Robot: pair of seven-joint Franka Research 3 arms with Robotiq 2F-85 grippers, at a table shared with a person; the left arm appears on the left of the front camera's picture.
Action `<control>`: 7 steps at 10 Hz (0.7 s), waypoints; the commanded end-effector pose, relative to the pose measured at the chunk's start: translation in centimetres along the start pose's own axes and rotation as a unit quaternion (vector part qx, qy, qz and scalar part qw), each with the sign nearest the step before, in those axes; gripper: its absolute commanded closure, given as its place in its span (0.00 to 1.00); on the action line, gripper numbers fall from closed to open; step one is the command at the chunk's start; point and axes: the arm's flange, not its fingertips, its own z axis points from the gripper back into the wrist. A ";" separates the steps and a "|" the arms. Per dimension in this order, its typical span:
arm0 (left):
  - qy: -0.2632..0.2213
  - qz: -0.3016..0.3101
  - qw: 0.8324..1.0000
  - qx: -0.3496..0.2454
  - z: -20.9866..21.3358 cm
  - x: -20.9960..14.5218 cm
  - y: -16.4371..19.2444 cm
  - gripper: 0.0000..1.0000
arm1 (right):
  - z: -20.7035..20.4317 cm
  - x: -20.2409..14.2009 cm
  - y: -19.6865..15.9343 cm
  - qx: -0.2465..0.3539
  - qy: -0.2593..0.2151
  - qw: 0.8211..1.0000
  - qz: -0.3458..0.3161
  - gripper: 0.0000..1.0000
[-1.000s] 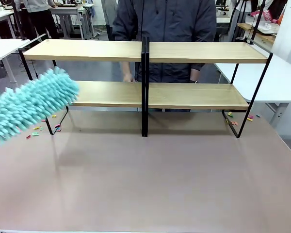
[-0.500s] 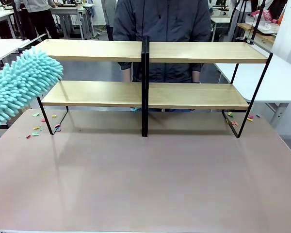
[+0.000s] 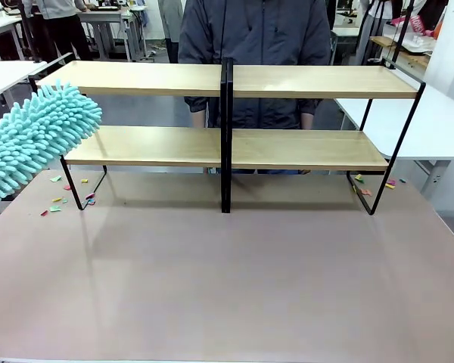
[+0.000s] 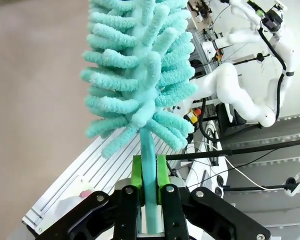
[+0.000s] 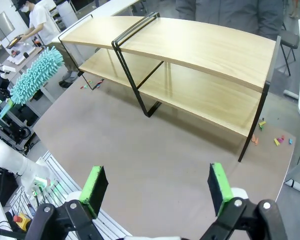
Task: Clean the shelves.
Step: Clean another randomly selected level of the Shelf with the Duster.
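Note:
The shelves [image 3: 303, 82] stand across the far half of the table: two light wooden boards on a black frame with a central upright. They also appear in the right wrist view [image 5: 205, 50]. A fluffy teal duster [image 3: 38, 136] hangs at their left end, level with the gap between the boards; whether it touches the frame I cannot tell. My left gripper [image 4: 149, 172] is shut on the duster's teal handle [image 4: 149, 150], with the head [image 4: 140, 65] pointing away. Above the table's near side, my right gripper [image 5: 156, 187] is open and holds nothing.
A person in a dark jacket [image 3: 257, 38] stands right behind the shelves. Small coloured paper scraps lie on the table by the left leg [image 3: 59, 200] and by the right leg [image 3: 363, 190]. White tables [image 3: 439, 121] flank both sides.
The duster has pulled out from the lower board's left end, up and to the left, then settled slightly back toward the frame. The person's hands still show between the boards.

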 end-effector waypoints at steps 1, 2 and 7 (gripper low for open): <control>-0.001 -0.014 1.000 -0.003 0.1 -0.4 -0.2 0.87 | 0.0 0.0 0.0 0.007 -0.003 1.000 0.002 0.00; -0.001 -0.014 1.000 -0.003 0.1 -0.4 -0.2 0.87 | 0.0 0.0 0.0 0.007 -0.003 1.000 0.002 0.00; 0.176 -0.037 0.984 -0.010 -4.2 -0.1 -0.4 0.87 | 0.0 0.0 0.0 0.007 -0.003 1.000 0.002 0.00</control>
